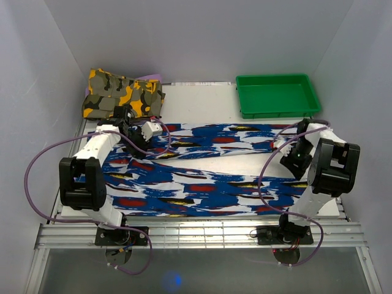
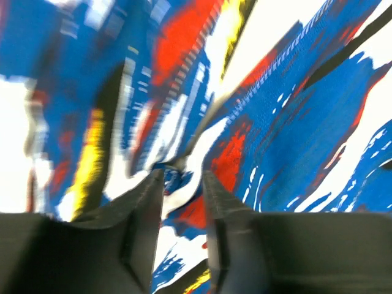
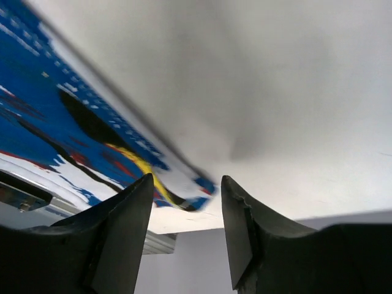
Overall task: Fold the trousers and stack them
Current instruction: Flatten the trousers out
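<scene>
The trousers [image 1: 202, 187] lie spread flat on the desk [image 1: 202, 104]. They span nearly the full width between the two arms. The two legs run left to right, and a wedge of bare desk shows between them.

The left end effector [image 2: 182, 174] sits at the far left end of the upper leg. Its jaws are parted. A raised ridge of the blue cloth stands just beyond the fingertips, and no cloth is clamped between them.

The right end effector [image 3: 187, 177] is at the right end of the lower leg. Its jaws are parted and empty. A corner of the trousers' edge lies just past its tips on the desk.

A camouflage garment [image 1: 119, 92] is bunched at the far left corner. A green tray [image 1: 278, 78] stands at the far right, apart from the trousers.
</scene>
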Action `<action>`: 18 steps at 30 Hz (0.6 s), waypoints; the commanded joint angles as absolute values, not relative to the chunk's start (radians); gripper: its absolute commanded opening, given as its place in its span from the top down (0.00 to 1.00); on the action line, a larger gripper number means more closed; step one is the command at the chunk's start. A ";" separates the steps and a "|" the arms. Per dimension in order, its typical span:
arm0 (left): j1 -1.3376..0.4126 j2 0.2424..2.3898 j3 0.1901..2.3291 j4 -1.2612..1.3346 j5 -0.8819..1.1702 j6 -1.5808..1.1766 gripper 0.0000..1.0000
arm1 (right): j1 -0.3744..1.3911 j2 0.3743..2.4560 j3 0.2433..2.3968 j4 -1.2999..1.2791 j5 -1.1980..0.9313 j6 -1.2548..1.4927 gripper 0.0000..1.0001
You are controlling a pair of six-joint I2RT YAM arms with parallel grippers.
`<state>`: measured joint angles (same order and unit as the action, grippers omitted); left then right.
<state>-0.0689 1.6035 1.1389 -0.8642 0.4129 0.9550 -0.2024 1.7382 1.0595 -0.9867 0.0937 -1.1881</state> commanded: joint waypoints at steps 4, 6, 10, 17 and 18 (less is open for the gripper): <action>-0.063 1.522 1.239 -0.893 0.526 0.894 0.49 | -0.196 1.813 1.445 -1.026 -0.147 -1.167 0.46; -0.067 1.554 1.241 -0.878 0.503 0.876 0.49 | -0.172 1.860 1.526 -1.006 -0.159 -1.149 0.48; -0.077 1.618 1.238 -0.810 0.448 0.815 0.48 | -0.127 1.927 1.559 -0.962 -0.129 -1.172 0.49; -0.106 1.720 1.238 -0.778 0.423 0.790 0.47 | -0.080 1.957 1.407 -0.816 -0.055 -1.281 0.45; -0.112 1.726 1.230 -0.769 0.411 0.795 0.46 | -0.072 1.966 1.372 -0.795 -0.040 -1.288 0.44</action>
<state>-0.0917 1.7344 1.2255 -0.8101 0.4252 0.8074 -0.0822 1.9591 1.4273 -0.8646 -0.0788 -1.2098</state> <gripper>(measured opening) 0.532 0.551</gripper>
